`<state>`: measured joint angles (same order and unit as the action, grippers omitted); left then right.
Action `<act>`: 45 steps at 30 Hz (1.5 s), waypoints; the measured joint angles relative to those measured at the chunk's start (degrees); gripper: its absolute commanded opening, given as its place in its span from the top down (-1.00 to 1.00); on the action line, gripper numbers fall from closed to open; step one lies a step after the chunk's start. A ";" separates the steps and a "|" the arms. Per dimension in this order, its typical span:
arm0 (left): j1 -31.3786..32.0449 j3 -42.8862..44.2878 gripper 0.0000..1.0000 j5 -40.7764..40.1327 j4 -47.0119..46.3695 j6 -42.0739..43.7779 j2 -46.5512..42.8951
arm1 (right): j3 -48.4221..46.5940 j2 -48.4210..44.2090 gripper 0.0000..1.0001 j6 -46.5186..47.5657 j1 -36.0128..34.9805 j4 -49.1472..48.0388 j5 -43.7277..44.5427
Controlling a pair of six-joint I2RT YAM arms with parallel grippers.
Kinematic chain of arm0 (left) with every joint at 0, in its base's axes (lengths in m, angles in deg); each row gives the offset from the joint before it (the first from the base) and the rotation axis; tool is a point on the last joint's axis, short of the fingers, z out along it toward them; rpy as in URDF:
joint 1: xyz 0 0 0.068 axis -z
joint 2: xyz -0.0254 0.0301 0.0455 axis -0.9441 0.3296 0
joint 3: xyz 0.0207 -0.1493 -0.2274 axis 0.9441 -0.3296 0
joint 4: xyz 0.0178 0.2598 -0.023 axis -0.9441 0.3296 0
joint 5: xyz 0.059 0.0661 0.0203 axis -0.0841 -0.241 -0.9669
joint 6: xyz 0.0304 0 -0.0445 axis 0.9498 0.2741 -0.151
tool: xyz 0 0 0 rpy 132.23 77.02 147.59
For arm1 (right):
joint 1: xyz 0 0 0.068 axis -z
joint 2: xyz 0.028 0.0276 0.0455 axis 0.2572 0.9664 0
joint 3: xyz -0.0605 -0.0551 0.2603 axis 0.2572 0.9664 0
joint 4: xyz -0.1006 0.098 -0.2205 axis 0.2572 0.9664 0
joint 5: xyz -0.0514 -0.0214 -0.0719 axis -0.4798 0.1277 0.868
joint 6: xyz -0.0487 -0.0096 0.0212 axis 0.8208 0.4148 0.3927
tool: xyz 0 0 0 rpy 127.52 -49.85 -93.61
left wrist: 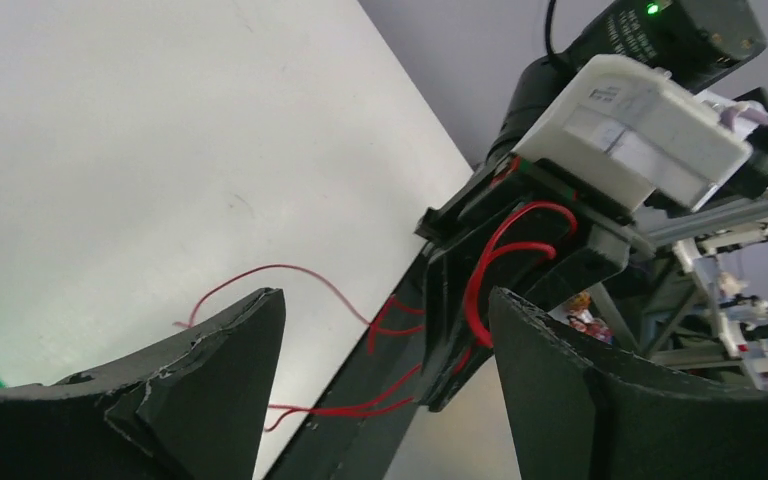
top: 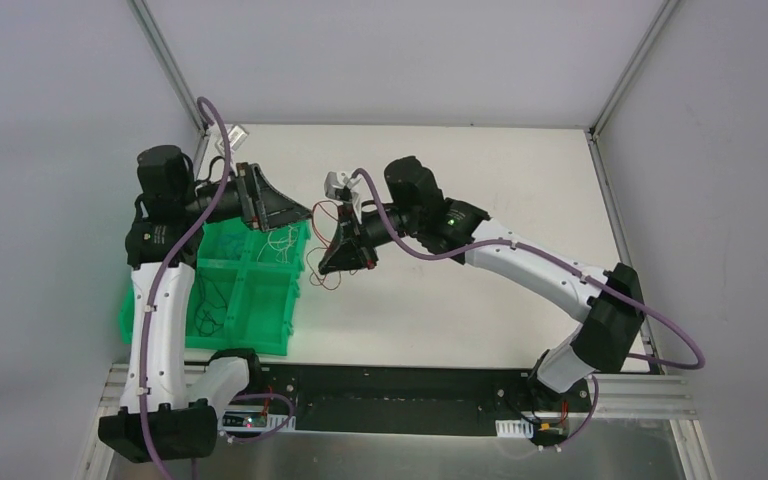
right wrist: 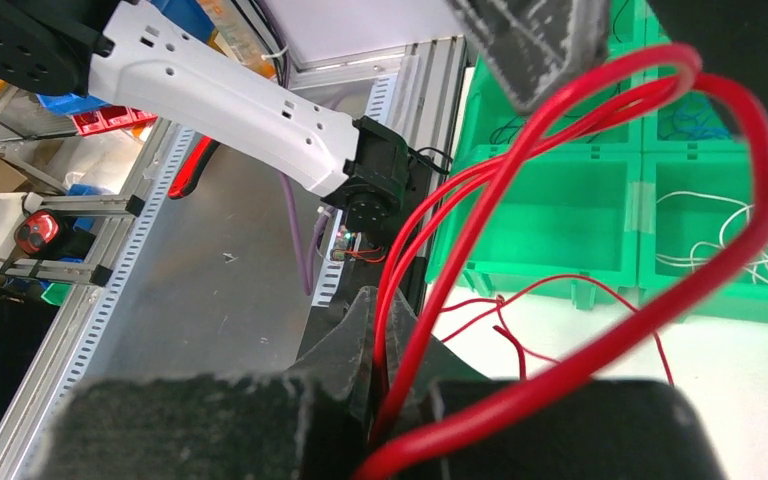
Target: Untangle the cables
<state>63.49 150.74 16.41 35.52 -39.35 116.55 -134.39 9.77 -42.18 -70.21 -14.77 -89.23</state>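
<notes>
Thin red cables (right wrist: 520, 190) loop out of my right gripper (right wrist: 380, 310), which is shut on them; several strands run between its fingertips. In the top view the right gripper (top: 335, 258) hangs just right of the green bin, with red cables (top: 326, 214) hanging in the air around it. My left gripper (top: 295, 212) is open, a little to the left over the bin's far corner. In the left wrist view its fingers (left wrist: 210, 380) stand wide apart with nothing between them, facing the red cables (left wrist: 480, 270) draped on the right gripper's black fingers (left wrist: 440, 300).
A green bin (top: 260, 315) with several compartments sits at the table's left. It holds white cables (top: 282, 240), dark cables (top: 210, 305) and blue cables (right wrist: 700, 120). Metal rails run along the table's near edge (top: 440, 400).
</notes>
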 measured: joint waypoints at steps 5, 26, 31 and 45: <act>4.52 -2.89 -0.49 -1.84 -11.76 -12.28 -0.94 | 0.00 0.98 1.00 0.13 -0.24 0.83 0.02; 10.05 -6.32 1.00 -0.42 -19.04 -17.00 -2.73 | -0.44 1.49 1.00 -0.66 -0.15 1.11 -0.09; 7.80 -5.44 1.00 4.00 -15.56 -14.01 -3.10 | -0.44 1.49 1.00 -2.58 2.71 1.20 -0.44; 8.22 2.16 1.00 -2.10 19.93 20.09 -0.57 | -2.67 -0.46 1.00 -5.57 7.67 3.61 -0.76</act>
<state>71.71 152.90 14.31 55.46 -19.27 115.98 -137.06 9.31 -47.75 -62.54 -11.17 -90.00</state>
